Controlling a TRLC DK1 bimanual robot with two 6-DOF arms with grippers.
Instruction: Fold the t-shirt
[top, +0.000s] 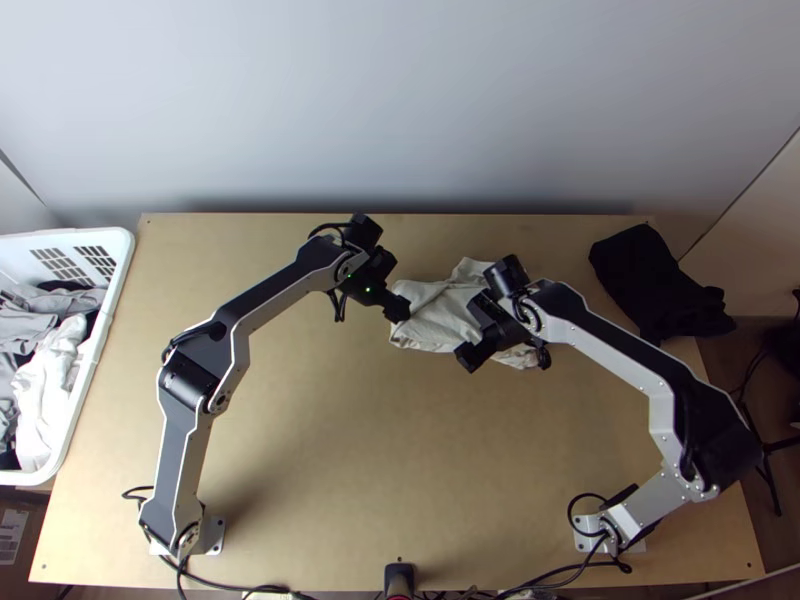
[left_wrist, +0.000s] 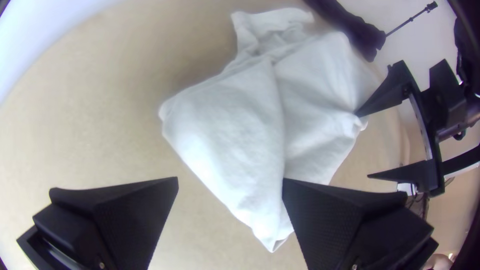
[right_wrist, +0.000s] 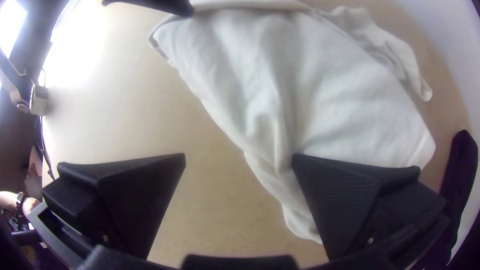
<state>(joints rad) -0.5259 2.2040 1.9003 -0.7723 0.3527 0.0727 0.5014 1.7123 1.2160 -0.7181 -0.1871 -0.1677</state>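
From high above both pairs of jaws, the top view looks steeply down on the desk; the wrist views peer closely past their own jaws, sharing the shirt.

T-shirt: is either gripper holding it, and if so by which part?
Nothing held. The left gripper and right gripper are both at the bunched t-shirt, fingers wide apart, no cloth pinched.
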